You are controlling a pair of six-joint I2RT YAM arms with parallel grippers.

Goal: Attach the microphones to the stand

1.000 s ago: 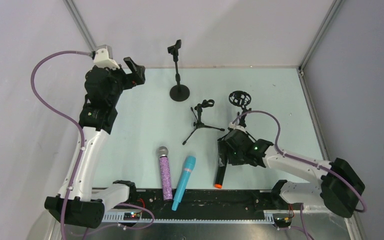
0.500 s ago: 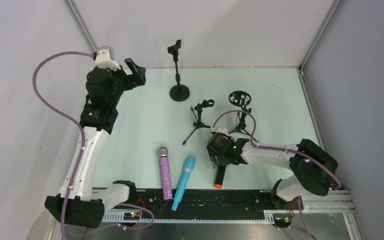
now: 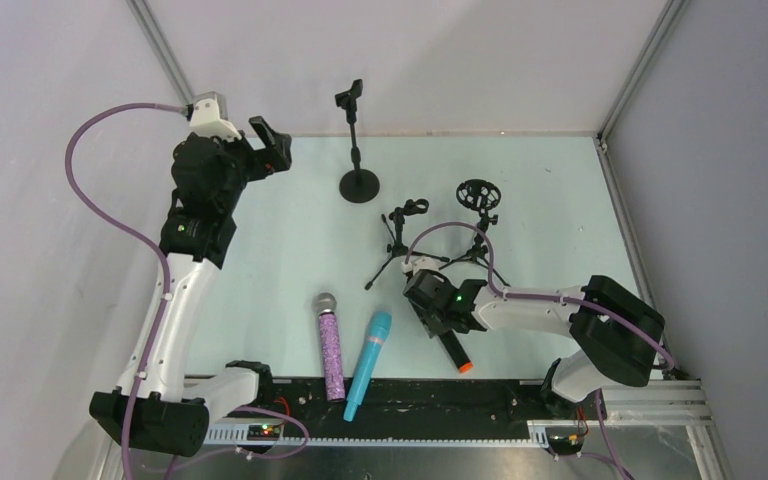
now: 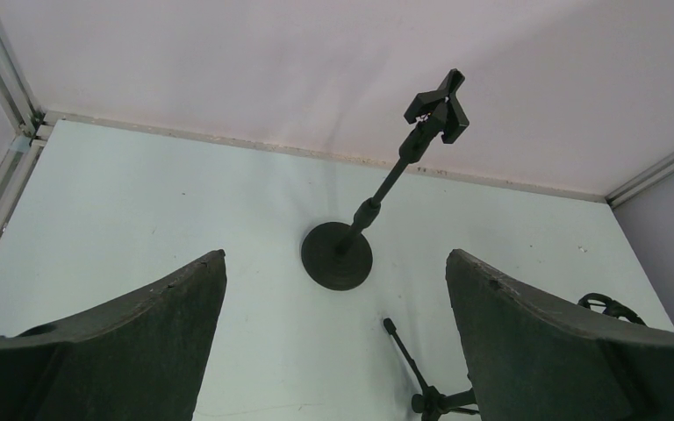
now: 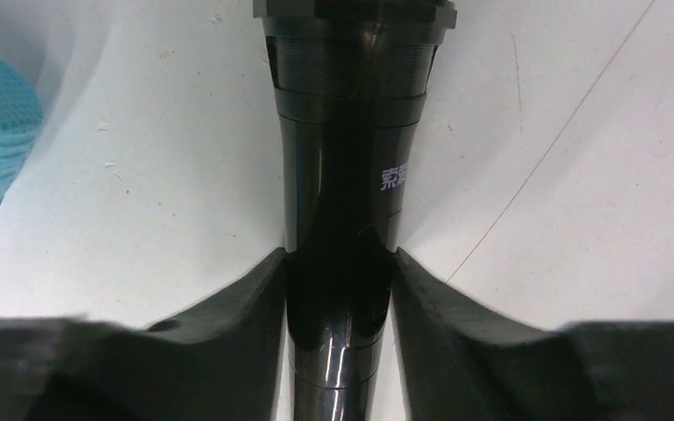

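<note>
Purple microphone (image 3: 330, 345), cyan microphone (image 3: 368, 365): lying loose at the near edge, unmounted. Black microphone (image 3: 457, 355): right gripper (image 3: 442, 328) clamping its body. Tripod stand (image 3: 400, 240), shock-mount stand (image 3: 478, 200), round-base stand (image 3: 358, 150): standing empty beyond. Left gripper (image 3: 272, 145): hanging spread apart, holding nothing.

Pale-green table (image 3: 560, 180) sat w/ white back wall (image 3: 460, 60) behind, alu corner posts (image 3: 160, 45) either side; black strip (image 3: 420, 395) ran along near edge.
</note>
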